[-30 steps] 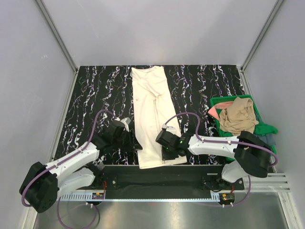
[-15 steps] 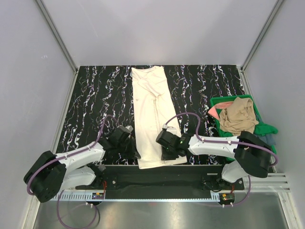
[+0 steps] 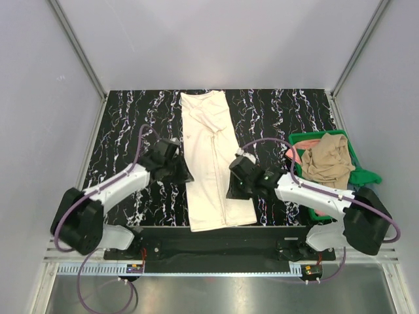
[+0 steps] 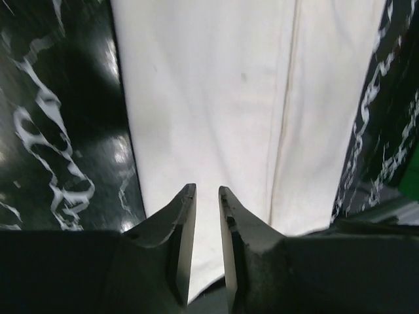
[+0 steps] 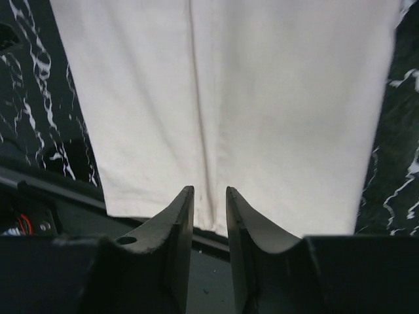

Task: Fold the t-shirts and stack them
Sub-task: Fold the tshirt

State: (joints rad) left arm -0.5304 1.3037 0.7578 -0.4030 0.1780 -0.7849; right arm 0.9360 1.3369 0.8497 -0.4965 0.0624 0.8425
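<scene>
The large cream t-shirt (image 3: 208,157), folded into a long narrow strip, lies down the centre of the frame on the black white-veined marble table (image 3: 131,124). The left arm reaches from lower left to the strip's left edge, the right arm from lower right to its right edge. The left gripper (image 4: 207,191) and right gripper (image 5: 209,190) each point at the cloth, fingers drawn nearly together on nothing. A tan t-shirt (image 3: 327,160) is heaped in the green plastic bin (image 3: 359,175) at right
</scene>
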